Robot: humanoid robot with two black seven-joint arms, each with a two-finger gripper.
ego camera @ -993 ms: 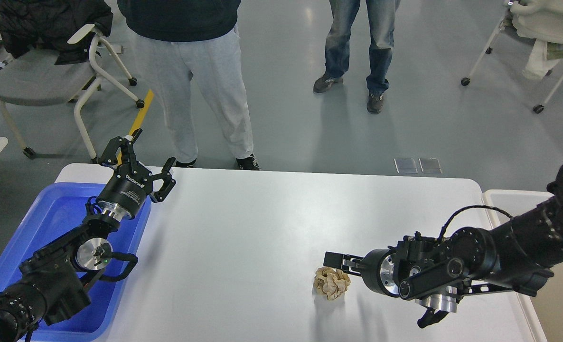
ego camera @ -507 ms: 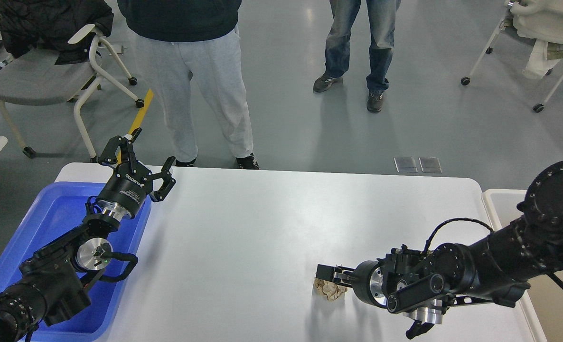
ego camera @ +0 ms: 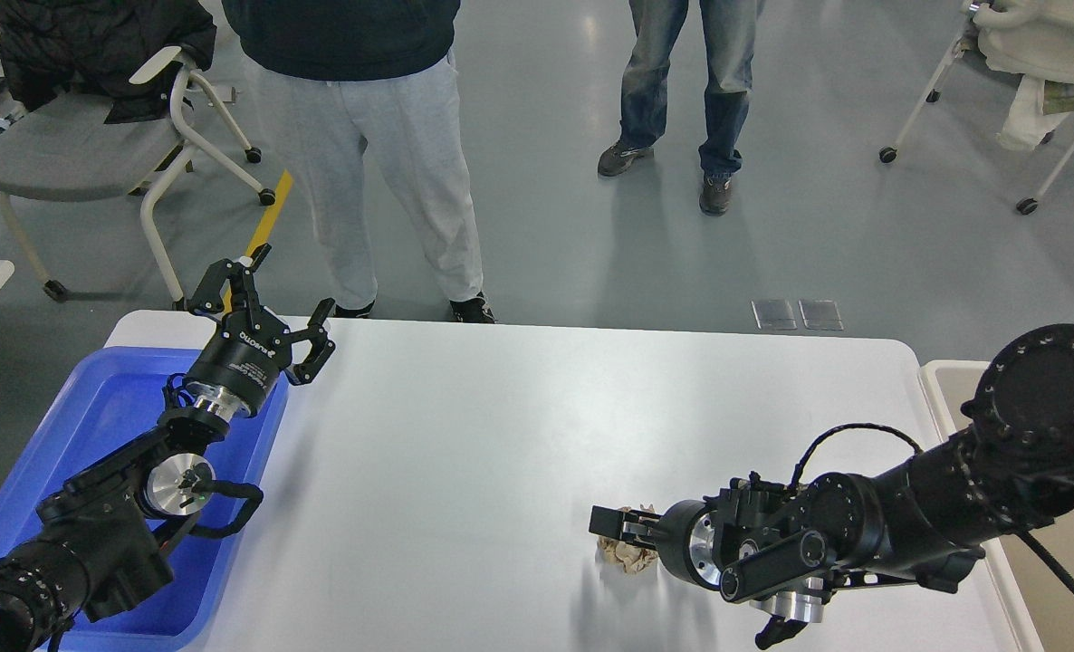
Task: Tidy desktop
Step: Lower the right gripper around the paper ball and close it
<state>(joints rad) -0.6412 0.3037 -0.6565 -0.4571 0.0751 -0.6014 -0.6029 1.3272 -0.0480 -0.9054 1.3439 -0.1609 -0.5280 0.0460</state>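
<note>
The white desktop (ego camera: 465, 426) fills the middle of the head view. A crumpled beige paper ball (ego camera: 626, 555) lies on it near the front right. My right gripper (ego camera: 611, 527) reaches in from the right and sits right over the ball, hiding its upper part. Only one dark finger shows, so I cannot tell whether the jaws are open or shut. My left gripper (ego camera: 291, 282) is open and empty, held up over the desktop's far left corner, above the far edge of the blue tray (ego camera: 93, 426).
The blue tray lies on the left end of the desktop, under my left arm. A beige bin (ego camera: 949, 380) with a pale rim stands past the right edge. A person (ego camera: 365, 136) stands close to the far edge, another (ego camera: 682, 81) farther back. Chairs (ego camera: 75, 145) stand on the floor.
My right arm has moved left and toward the front edge, bringing its gripper lower over the paper ball, which is now more hidden. The left arm has not moved.
</note>
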